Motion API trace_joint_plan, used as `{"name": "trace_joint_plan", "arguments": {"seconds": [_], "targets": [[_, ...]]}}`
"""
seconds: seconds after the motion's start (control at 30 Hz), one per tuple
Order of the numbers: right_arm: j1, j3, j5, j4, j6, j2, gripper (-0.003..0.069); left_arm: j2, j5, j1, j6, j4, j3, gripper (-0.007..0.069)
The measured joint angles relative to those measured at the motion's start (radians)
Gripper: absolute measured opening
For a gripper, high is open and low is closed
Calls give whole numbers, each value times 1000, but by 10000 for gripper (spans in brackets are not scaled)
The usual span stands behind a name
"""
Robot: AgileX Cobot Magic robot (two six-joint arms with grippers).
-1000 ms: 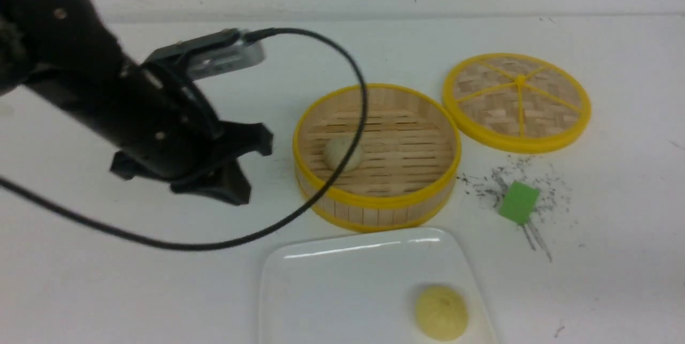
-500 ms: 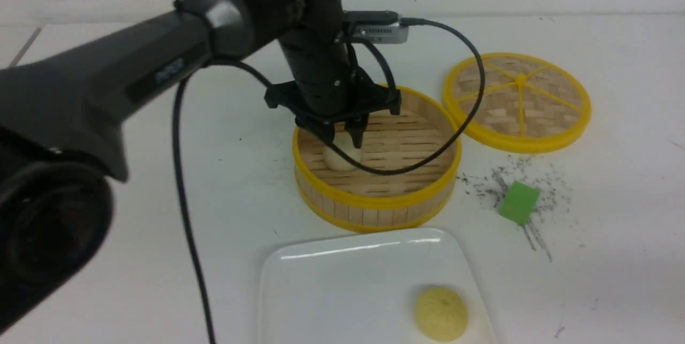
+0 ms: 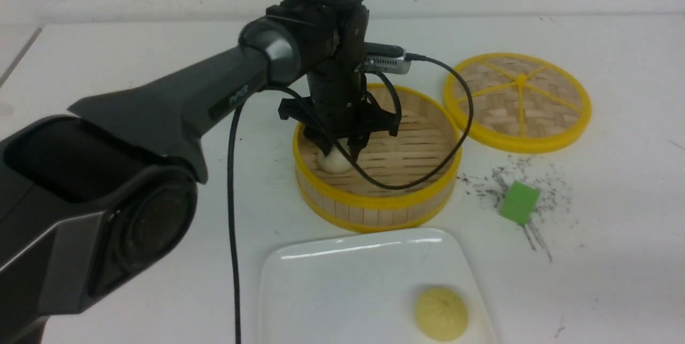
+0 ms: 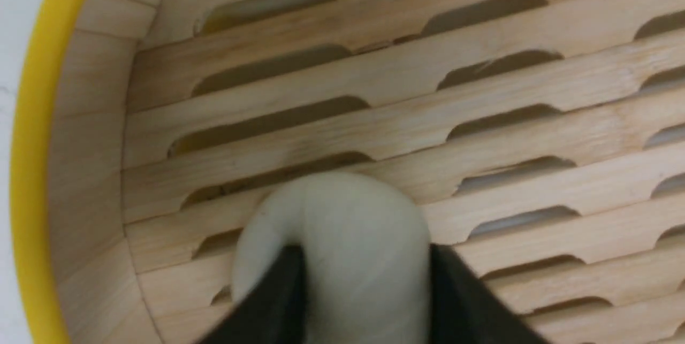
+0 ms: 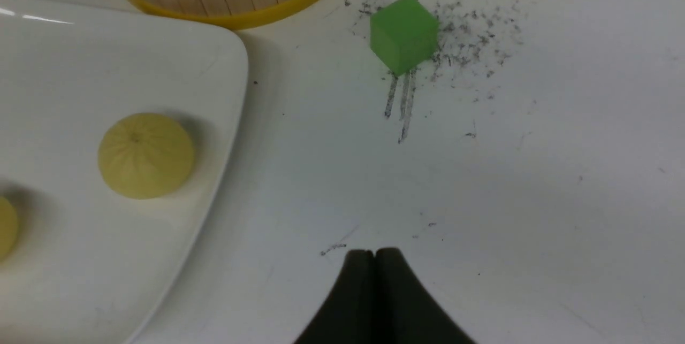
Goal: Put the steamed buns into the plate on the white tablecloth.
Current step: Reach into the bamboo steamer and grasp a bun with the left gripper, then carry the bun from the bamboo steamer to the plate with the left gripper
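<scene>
An off-white steamed bun (image 3: 329, 162) (image 4: 348, 226) sits on the slatted floor of the bamboo steamer (image 3: 374, 204), near its left wall. My left gripper (image 3: 339, 152) (image 4: 365, 252) reaches down into the steamer, and its two black fingers press against opposite sides of this bun. A pale yellow steamed bun (image 3: 441, 313) (image 5: 145, 155) lies on the white plate (image 3: 332, 285) (image 5: 80, 60) on the white tablecloth (image 3: 615, 237). My right gripper (image 5: 374, 252) hovers shut and empty over the tablecloth beside the plate; the front view does not show it.
The steamer's woven lid (image 3: 516, 100) lies flat at the back right. A green cube (image 3: 518, 202) (image 5: 404, 31) sits among dark scuff marks right of the steamer. A sliver of another yellow round thing (image 5: 4, 226) shows on the plate at the picture's edge.
My left arm swung from the far left over to the steamer and dropped into it. Its jaws opened, then closed in on the off-white bun.
</scene>
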Motion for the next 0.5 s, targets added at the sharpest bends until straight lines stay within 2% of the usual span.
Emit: {"name": "trace_joint_plan", "arguments": {"seconds": [0.1,0.17,0.33,0.5], "targets": [[0,1,0,0,0,0,2,0,26,0,0,0,-16,81],[0,1,0,0,0,0,3,-1,63,0,0,0,-44,35],[0,1,1,0,0,0,4,-21,105,0,0,-8,-124,24],[0,1,2,0,0,0,8,-174,110,0,11,-55,-140,24]]}}
